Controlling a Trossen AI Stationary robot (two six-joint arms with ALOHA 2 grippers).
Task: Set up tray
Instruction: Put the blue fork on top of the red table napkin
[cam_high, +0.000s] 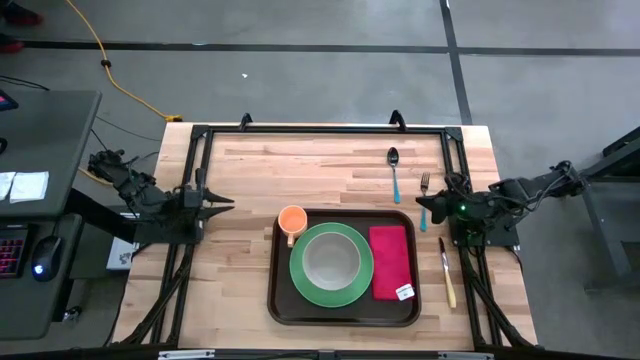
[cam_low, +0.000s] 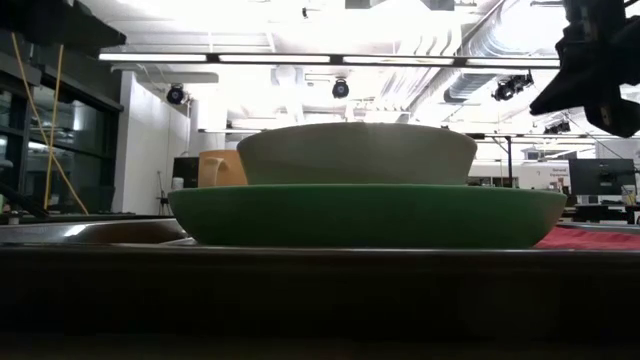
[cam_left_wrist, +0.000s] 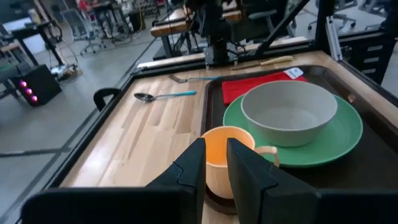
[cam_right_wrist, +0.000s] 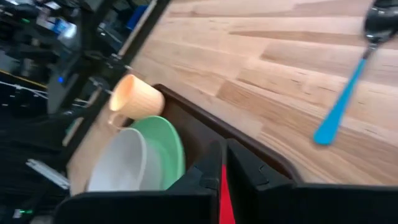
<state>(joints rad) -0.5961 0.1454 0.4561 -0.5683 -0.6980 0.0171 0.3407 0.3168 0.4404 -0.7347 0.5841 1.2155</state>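
The dark brown tray (cam_high: 283, 300) lies at the table's near middle. On it stand a green plate (cam_high: 300, 275) carrying a grey-white bowl (cam_high: 332, 258), an orange cup (cam_high: 292, 220) at the tray's far left corner, and a red napkin (cam_high: 390, 262) on its right side. My left gripper (cam_high: 225, 203) hovers left of the tray; in its wrist view its fingers (cam_left_wrist: 216, 163) stand slightly open with nothing between them, pointing at the cup (cam_left_wrist: 227, 155). My right gripper (cam_high: 427, 203) hovers at the tray's far right corner, shut (cam_right_wrist: 224, 168) and holding nothing.
A blue-handled spoon (cam_high: 394, 170) and a fork (cam_high: 424, 190) lie on the wood beyond the tray's right part. A knife (cam_high: 447, 272) lies right of the tray. Black frame rails (cam_high: 320, 130) run along the table's edges. Bare wood shows far and left.
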